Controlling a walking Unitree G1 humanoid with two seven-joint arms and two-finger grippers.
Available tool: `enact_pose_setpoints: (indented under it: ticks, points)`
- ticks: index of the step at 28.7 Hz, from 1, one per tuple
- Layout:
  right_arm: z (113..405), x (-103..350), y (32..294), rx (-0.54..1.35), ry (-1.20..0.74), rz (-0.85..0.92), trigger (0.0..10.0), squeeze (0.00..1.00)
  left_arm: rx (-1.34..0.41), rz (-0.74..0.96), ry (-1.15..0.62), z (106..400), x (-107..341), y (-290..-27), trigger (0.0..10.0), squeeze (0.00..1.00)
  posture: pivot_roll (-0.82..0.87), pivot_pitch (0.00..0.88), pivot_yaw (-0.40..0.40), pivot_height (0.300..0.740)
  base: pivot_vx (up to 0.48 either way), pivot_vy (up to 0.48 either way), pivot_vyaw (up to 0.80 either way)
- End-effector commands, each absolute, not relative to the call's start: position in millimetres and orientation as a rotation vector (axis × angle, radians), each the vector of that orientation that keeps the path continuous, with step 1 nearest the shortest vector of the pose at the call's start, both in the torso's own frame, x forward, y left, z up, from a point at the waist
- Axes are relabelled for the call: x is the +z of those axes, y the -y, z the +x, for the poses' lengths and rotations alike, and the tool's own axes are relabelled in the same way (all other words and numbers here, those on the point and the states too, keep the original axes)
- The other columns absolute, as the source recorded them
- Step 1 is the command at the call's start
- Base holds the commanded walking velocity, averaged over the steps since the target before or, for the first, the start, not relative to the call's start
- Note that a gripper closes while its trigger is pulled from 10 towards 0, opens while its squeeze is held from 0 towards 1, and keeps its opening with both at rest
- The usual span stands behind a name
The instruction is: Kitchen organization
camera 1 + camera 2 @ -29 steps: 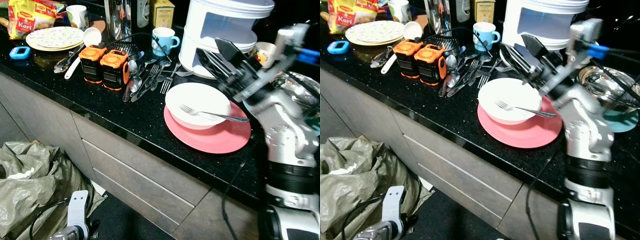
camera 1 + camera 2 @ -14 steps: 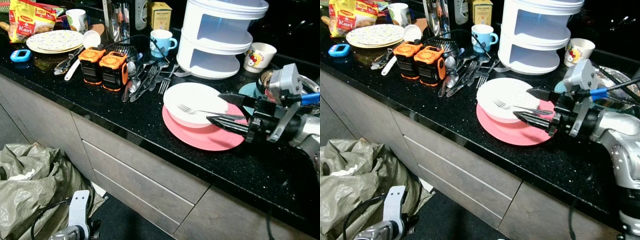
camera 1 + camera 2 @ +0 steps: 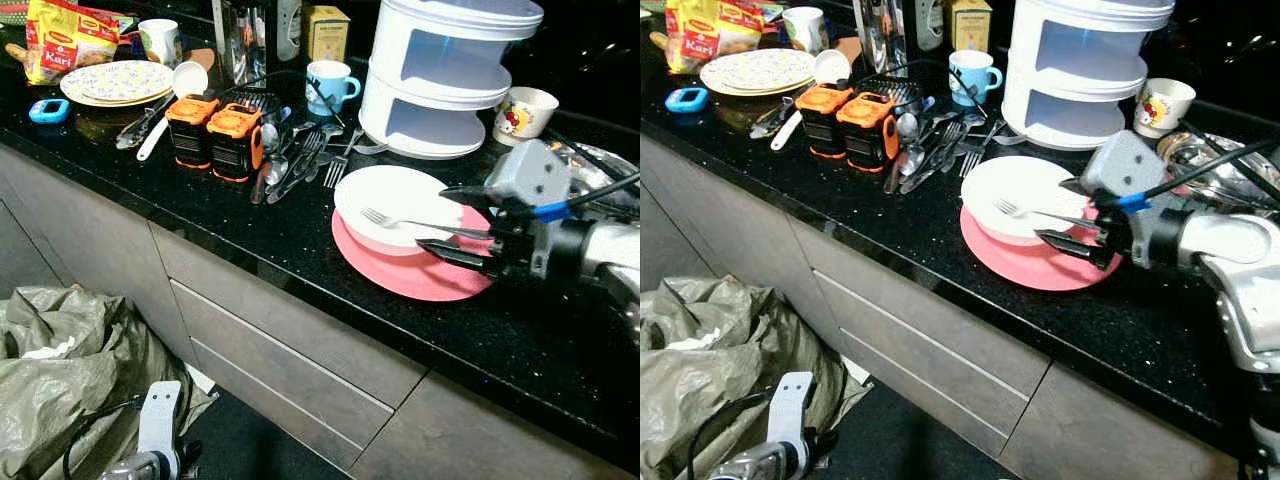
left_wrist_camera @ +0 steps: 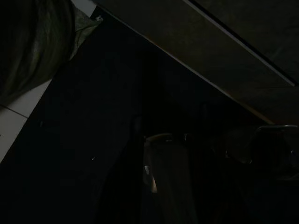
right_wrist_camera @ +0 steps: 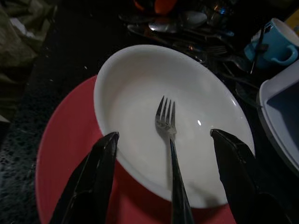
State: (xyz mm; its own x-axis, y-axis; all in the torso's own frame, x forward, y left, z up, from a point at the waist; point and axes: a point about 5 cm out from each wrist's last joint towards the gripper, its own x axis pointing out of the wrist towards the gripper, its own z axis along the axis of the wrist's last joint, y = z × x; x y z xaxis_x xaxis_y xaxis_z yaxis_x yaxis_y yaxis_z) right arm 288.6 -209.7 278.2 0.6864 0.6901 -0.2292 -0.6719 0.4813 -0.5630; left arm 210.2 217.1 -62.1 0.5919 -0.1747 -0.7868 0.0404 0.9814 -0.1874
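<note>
We hold our right gripper wide open and empty astride the fork handle, which overhangs the white bowl and so offers a grip.

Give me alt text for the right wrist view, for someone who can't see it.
The right tool, its two black fingers spread open, straddles the handle of a fork lying in a white bowl. The bowl sits on a pink plate on the dark countertop.

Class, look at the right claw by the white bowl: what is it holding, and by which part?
Nothing. The right claw is open, its fingers either side of the fork handle, not touching it.
</note>
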Motion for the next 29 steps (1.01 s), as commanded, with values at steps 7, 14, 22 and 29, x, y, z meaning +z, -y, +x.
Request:
enact_pose_setpoints:
  ticks: [7,14,22,29]
  points:
    - [288,279,218,0.813,-0.021,-0.730,10.0,0.00,-0.127,-0.156,-0.959,204,-66,-217,10.0,0.00,0.02,0.073,-0.012,0.740,0.000,0.000,0.00]
    - [279,295,224,0.840,0.065,-0.639,10.0,0.00,-0.128,-0.155,-0.959,203,-66,-217,10.0,0.00,0.03,0.072,-0.011,0.740,0.000,0.000,0.00]
    - [270,303,232,0.875,0.045,-0.642,10.0,0.00,-0.129,-0.155,-0.958,204,-66,-217,10.0,0.00,0.02,0.070,-0.013,0.740,0.000,0.000,0.00]
    - [268,282,232,0.908,-0.104,-0.696,10.0,0.00,-0.128,-0.157,-0.957,204,-66,-217,10.0,0.00,0.02,0.071,-0.012,0.740,0.000,0.000,0.00]
